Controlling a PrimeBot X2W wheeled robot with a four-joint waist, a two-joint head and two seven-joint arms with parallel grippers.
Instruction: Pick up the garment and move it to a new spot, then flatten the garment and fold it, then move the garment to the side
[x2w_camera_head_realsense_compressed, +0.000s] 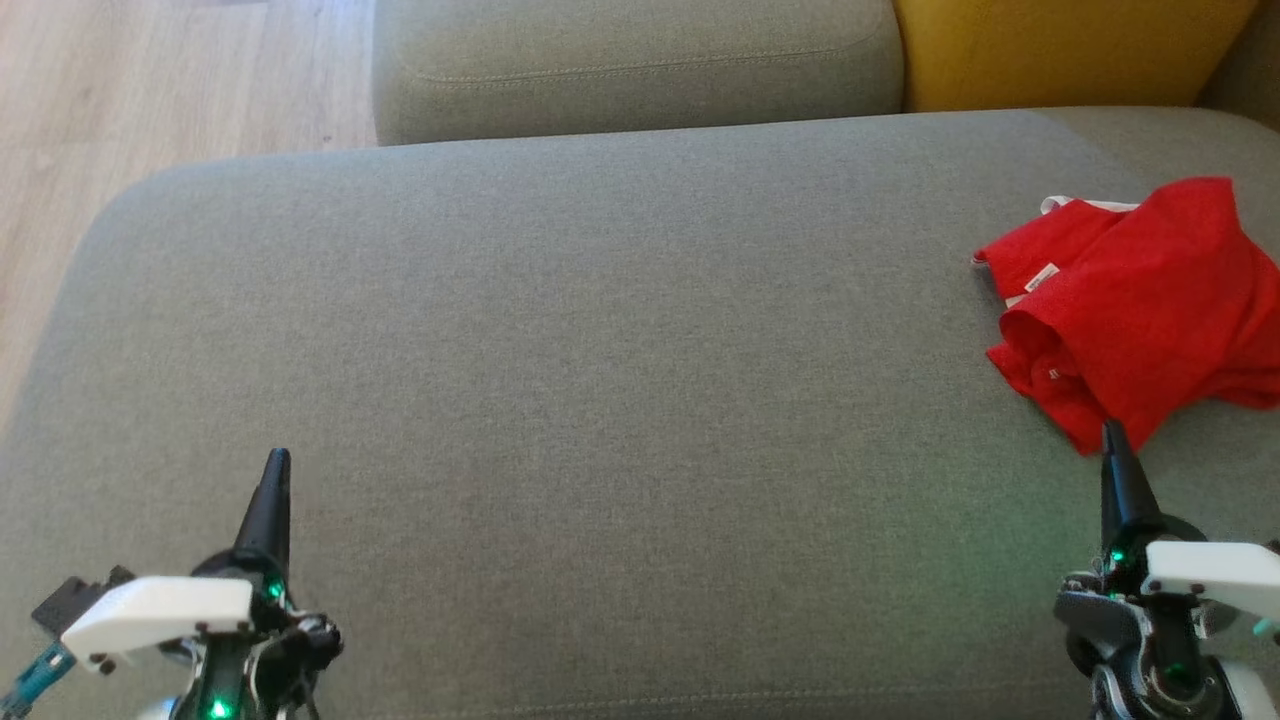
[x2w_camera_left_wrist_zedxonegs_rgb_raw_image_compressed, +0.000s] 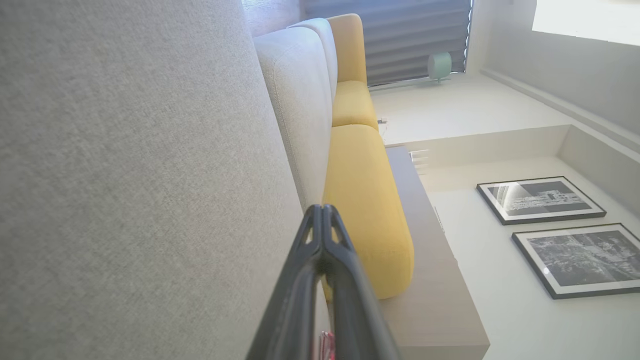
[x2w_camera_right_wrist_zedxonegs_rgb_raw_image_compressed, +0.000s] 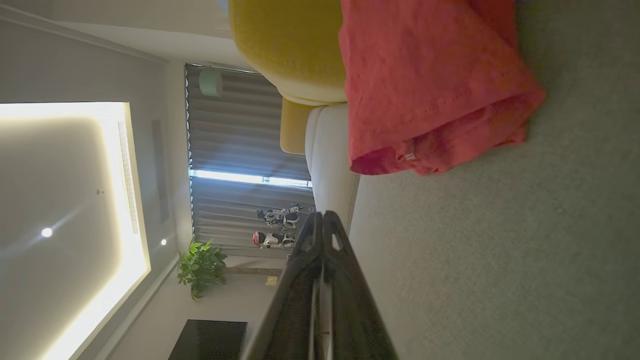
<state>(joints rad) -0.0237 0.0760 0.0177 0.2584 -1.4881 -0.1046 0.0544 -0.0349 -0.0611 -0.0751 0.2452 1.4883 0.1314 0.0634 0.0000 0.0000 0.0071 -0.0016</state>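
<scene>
The red textured-fabric garment (x2w_camera_head_realsense_compressed: 1140, 300) lies in a rumpled, loosely doubled heap at the right end of the broad grey-green fabric seat cushion (x2w_camera_head_realsense_compressed: 600, 350), running partly past the head view's edge. That fits two stages alike: a heap waiting to be lifted and spread, or a rough fold set to the side. Its creases and showing white label do not settle which.

The left gripper (x2w_camera_head_realsense_compressed: 275, 480), over the cushion's near left, and the right gripper (x2w_camera_head_realsense_compressed: 1118, 465), over its near right, are both clenched on nothing.

The right wrist view brings the garment's stacked hem layers close, clear of the fingertips. The head view gives its place on the cushion. The left wrist view adds a yellow upholstered cushion (x2w_camera_left_wrist_zedxonegs_rgb_raw_image_compressed: 365, 200) beyond the seat cushion's far edge.
</scene>
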